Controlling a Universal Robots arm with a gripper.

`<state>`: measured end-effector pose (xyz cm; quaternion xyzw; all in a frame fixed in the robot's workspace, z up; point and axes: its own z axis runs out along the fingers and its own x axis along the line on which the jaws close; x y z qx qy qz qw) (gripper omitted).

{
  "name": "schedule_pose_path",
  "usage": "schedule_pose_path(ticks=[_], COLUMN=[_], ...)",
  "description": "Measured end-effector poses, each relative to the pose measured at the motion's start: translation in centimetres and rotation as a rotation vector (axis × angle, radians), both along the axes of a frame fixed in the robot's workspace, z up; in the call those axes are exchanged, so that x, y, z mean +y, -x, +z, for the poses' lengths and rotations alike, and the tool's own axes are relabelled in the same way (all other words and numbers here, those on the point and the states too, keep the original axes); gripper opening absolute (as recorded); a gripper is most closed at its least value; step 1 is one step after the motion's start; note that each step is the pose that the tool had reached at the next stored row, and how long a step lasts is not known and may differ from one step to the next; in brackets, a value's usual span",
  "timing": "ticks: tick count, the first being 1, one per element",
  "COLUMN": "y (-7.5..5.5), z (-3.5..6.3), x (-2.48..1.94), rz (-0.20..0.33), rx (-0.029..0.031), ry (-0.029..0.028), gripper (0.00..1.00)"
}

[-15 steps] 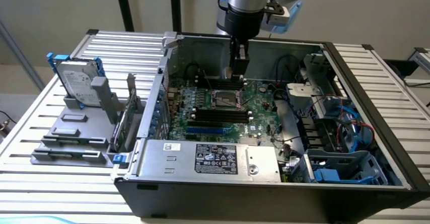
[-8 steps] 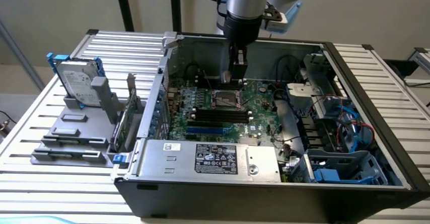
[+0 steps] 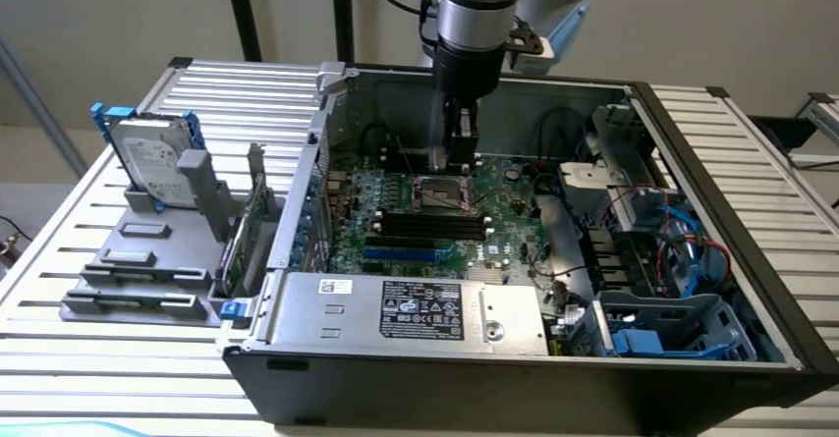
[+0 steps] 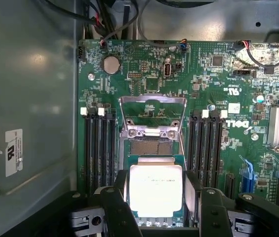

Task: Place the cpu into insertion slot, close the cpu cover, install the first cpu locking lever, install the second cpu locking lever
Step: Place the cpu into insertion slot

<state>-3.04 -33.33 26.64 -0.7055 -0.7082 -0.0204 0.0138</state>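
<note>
My gripper (image 3: pixel 455 167) reaches down into the open computer case, just above the insertion slot (image 3: pixel 446 193). In the wrist view the gripper (image 4: pixel 155 202) is shut on the cpu (image 4: pixel 155 190), its bright silvery face toward the camera and a dark finger (image 4: pixel 117 202) on each side of it. The cpu hangs over the near part of the insertion slot (image 4: pixel 152 146), whose tan contact field shows just beyond it. The cpu cover (image 4: pixel 152 100), a thin silvery frame with a window, stands flipped open on the slot's far side. A thin wire lever (image 4: pixel 182 140) runs beside the slot.
Long black memory slots (image 4: pixel 100 143) (image 4: pixel 211 143) flank the socket. A grey labelled power-supply box (image 3: pixel 407 309) lies at the case's front. Cables (image 3: pixel 669 231) and a blue drive cage (image 3: pixel 669 329) fill the exterior view's right. A hard drive (image 3: pixel 155 162) stands outside the case.
</note>
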Motion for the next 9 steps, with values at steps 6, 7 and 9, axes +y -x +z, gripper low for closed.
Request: schedule_pose_path(ticks=[6, 7, 9], y=[0.1, 0.1, 0.1], z=[-1.09, -1.27, -1.65], x=[0.00, 0.00, 0.00], rz=[0.000, 0.000, -0.001], rx=[-0.0026, -0.0026, -0.0026], ry=[0.0000, -0.0001, -0.0001], gripper=[0.55, 0.55, 0.55])
